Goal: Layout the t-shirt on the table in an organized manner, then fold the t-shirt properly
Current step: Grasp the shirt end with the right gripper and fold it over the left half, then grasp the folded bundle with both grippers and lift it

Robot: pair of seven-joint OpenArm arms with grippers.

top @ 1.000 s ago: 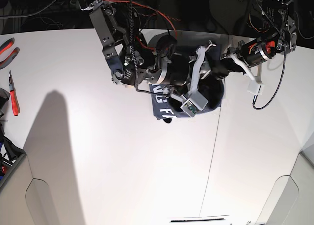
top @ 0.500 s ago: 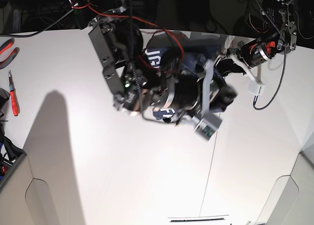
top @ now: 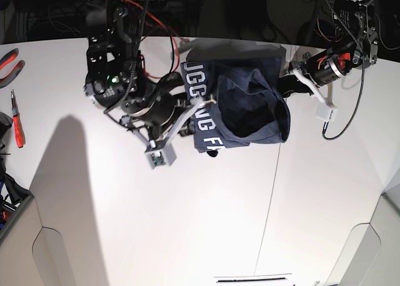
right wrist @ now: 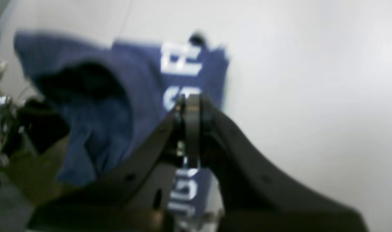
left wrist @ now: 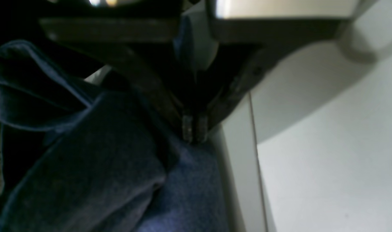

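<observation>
The navy t-shirt [top: 250, 108] lies bunched on the white table [top: 187, 205] near the far edge, with white lettering down its left side and a dark hollow in the middle. My left gripper [top: 286, 81] reaches in at the shirt's right corner. The left wrist view has that gripper [left wrist: 193, 130] shut on the t-shirt [left wrist: 102, 161], cloth pinched at the tips. My right gripper [top: 190, 125] sits at the shirt's left edge. In the right wrist view it [right wrist: 188, 101] is shut over the lettered cloth [right wrist: 144, 80]; whether any cloth is pinched does not show.
Red-handled pliers [top: 15, 117] lie at the table's left edge. A thin dark seam [top: 269, 198] runs from under the shirt to the near edge. A white wrist camera on a black cable [top: 326, 111] hangs under the left arm. Dark clutter and wires lie beyond the far edge.
The right arm has swung left to the shirt's edge and its jaws have shut. The shirt, covered before, now shows its lettering and hollow. The left arm has not moved.
</observation>
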